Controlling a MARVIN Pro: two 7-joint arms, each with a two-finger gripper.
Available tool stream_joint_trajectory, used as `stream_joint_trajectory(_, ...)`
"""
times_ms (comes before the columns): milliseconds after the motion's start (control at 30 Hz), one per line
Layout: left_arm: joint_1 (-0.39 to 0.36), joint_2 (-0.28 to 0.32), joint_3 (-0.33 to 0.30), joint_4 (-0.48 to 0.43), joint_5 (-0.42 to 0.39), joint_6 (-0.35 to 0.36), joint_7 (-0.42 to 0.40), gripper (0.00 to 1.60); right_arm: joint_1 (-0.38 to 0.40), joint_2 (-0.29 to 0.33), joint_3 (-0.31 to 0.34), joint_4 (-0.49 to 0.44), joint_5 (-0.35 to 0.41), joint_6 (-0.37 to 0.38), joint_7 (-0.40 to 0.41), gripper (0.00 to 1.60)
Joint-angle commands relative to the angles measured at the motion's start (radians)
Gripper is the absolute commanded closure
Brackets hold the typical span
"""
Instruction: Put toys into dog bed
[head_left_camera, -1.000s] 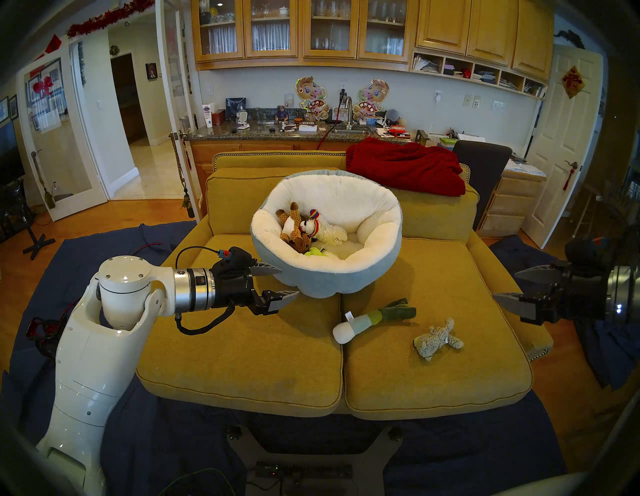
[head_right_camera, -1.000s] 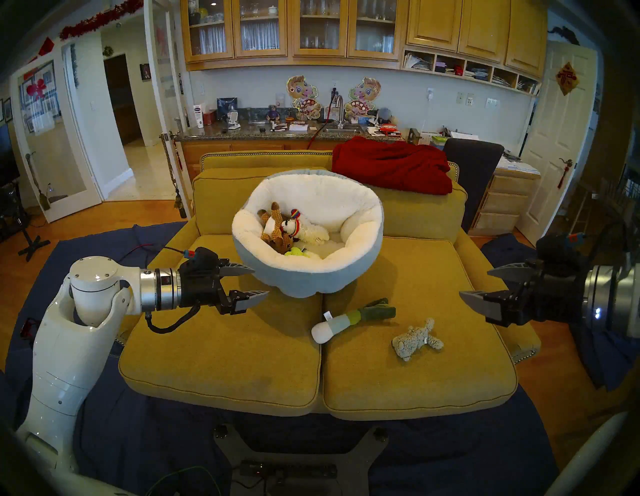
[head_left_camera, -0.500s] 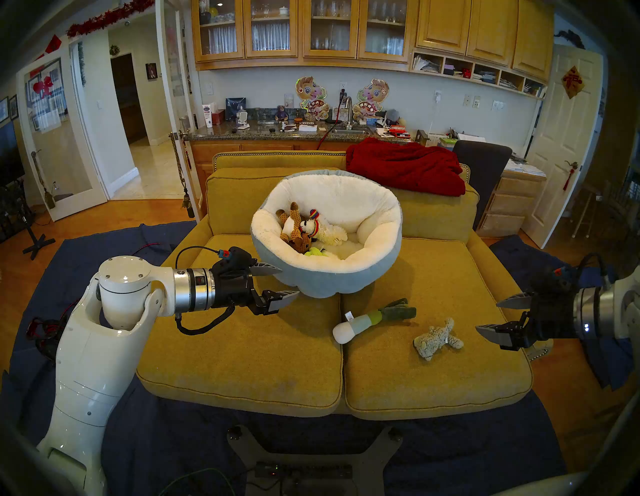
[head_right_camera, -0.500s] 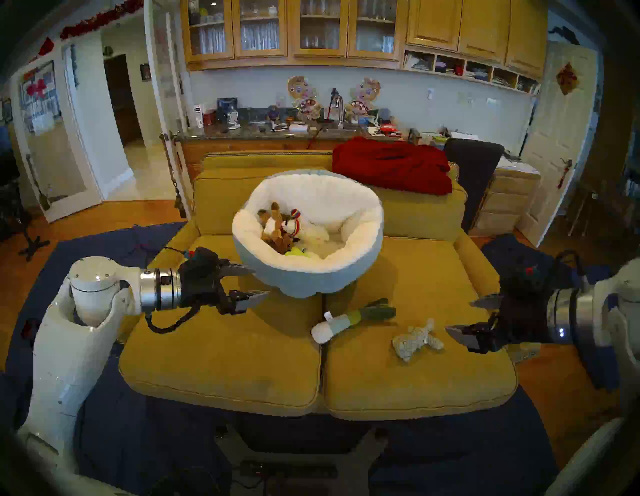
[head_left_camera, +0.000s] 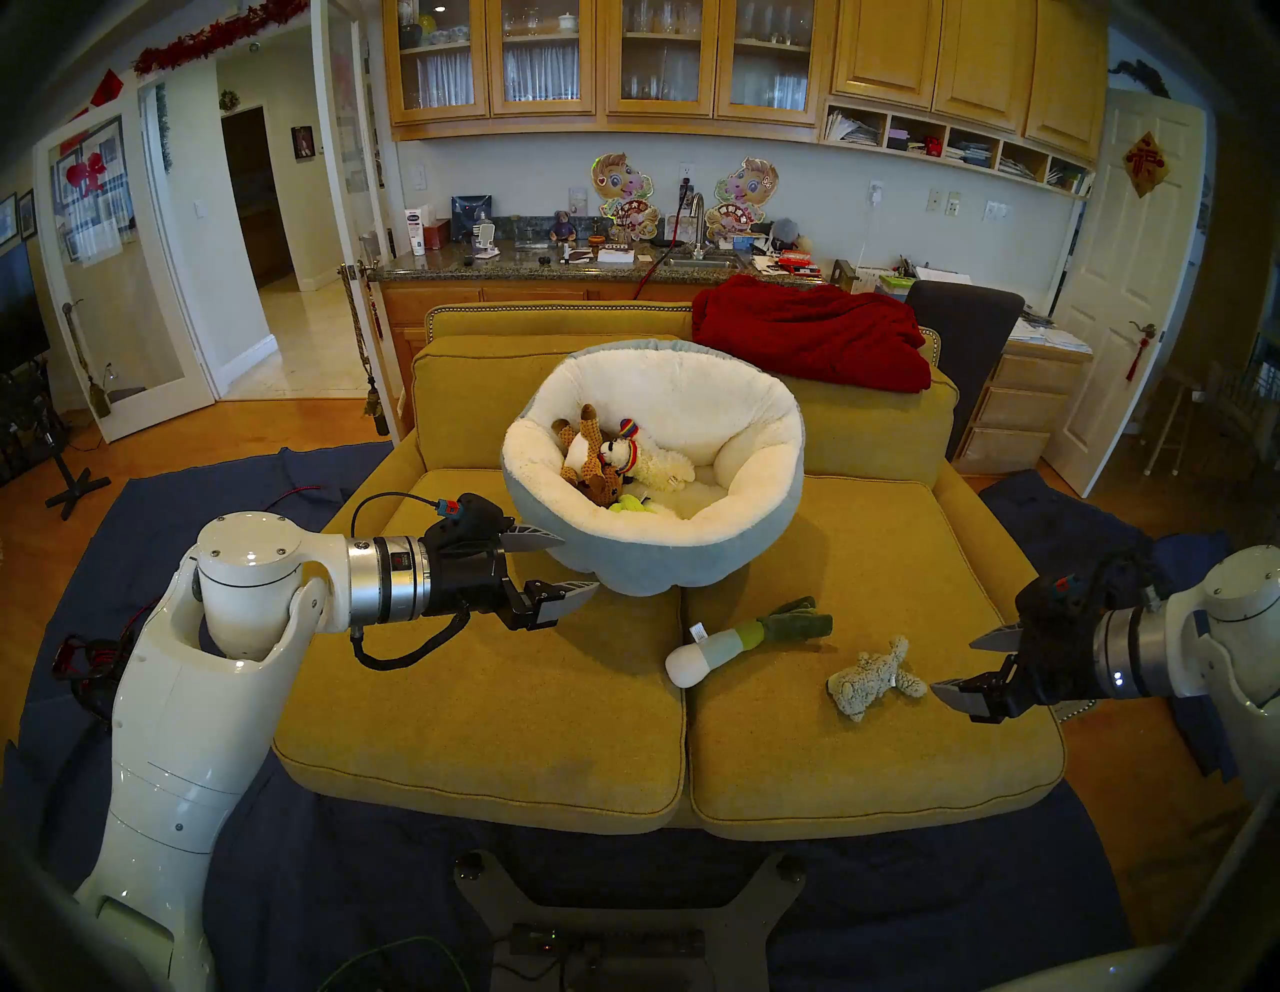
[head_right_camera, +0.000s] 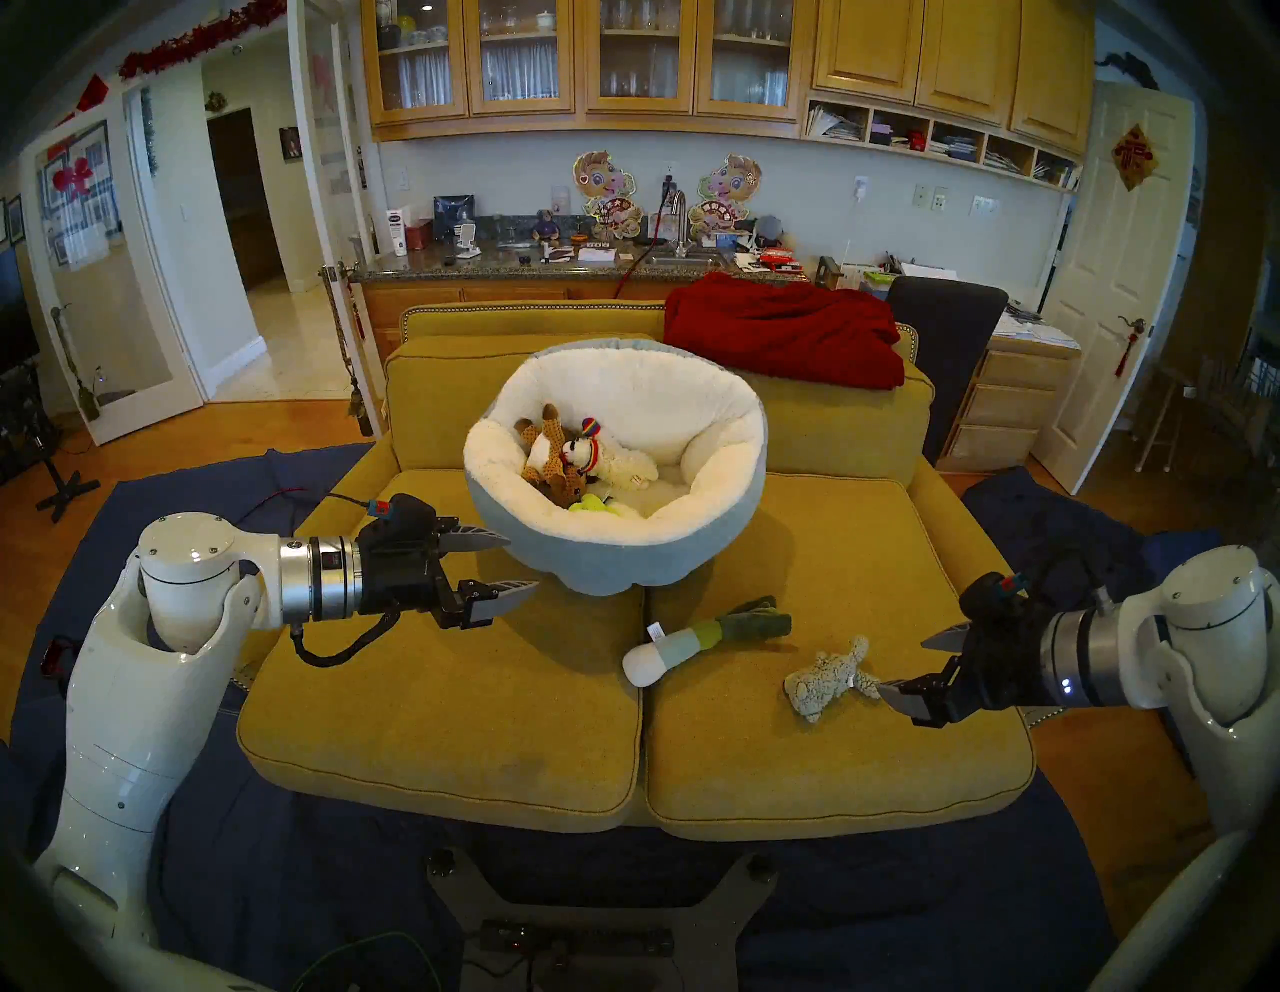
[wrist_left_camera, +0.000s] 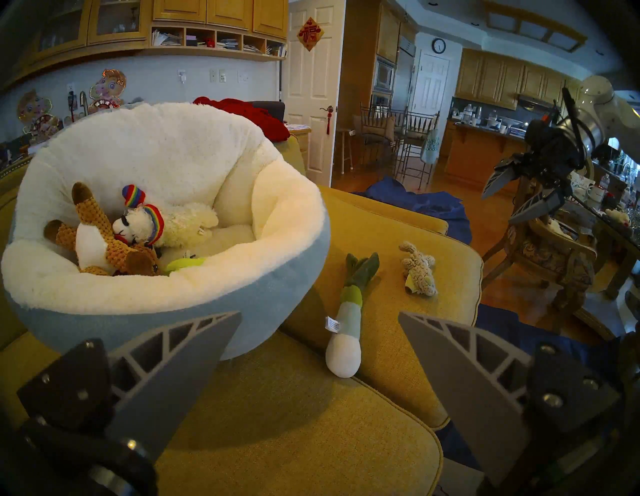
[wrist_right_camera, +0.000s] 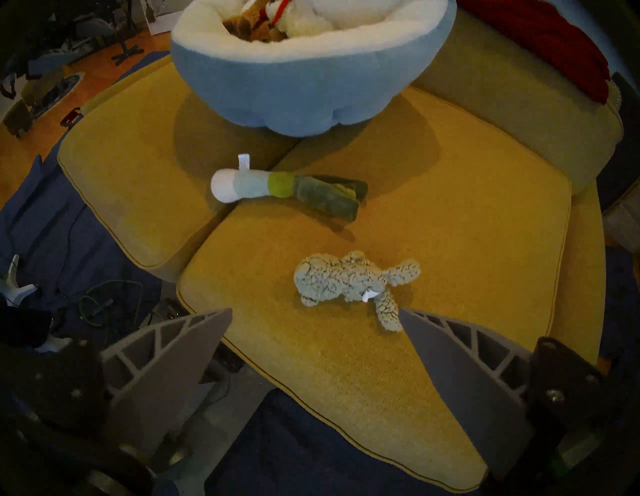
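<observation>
Grey-beige fuzzy animal (head_left_camera: 874, 677) is being approached: the right gripper (head_left_camera: 970, 665) has been lowered from well above the cushion edge to just beside it, jaws spread wide, nothing held.
Left gripper (head_left_camera: 564, 564) is unmoved, jaws spread, empty, at the dog bed (head_left_camera: 665, 561) outer wall. Reindeer (head_left_camera: 589, 457), lamb (head_left_camera: 647, 461) and lime-green cactus (head_left_camera: 632, 506) are seen inside the bed; the leek (head_left_camera: 744, 641) and the fuzzy animal are left on the right seat cushion (head_left_camera: 866, 762), a little apart. A pick of the fuzzy animal is judged next. Open cushion is available all round it; the seat's right and front edges are close behind the gripper, so a nudge outward risks a drop to the floor. The bed rim must be cleared on transfer.
</observation>
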Motion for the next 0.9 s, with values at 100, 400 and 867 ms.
stream_joint_trajectory(100, -0.020, 0.002, -0.013, -0.017, -0.003, -0.002, 0.001, 0.00, 0.131, 0.102, -0.166, 0.065, 0.025, -0.042, -0.123, 0.00)
stream_joint_trajectory(400, -0.020, 0.001, -0.013, -0.016, -0.002, -0.002, -0.001, 0.00, 0.222, 0.168, -0.354, 0.106, 0.062, -0.085, -0.281, 0.00)
stream_joint_trajectory(867, -0.020, -0.001, -0.014, -0.015, 0.001, -0.003, -0.003, 0.00, 0.353, 0.219, -0.576, 0.159, 0.151, -0.147, -0.455, 0.00)
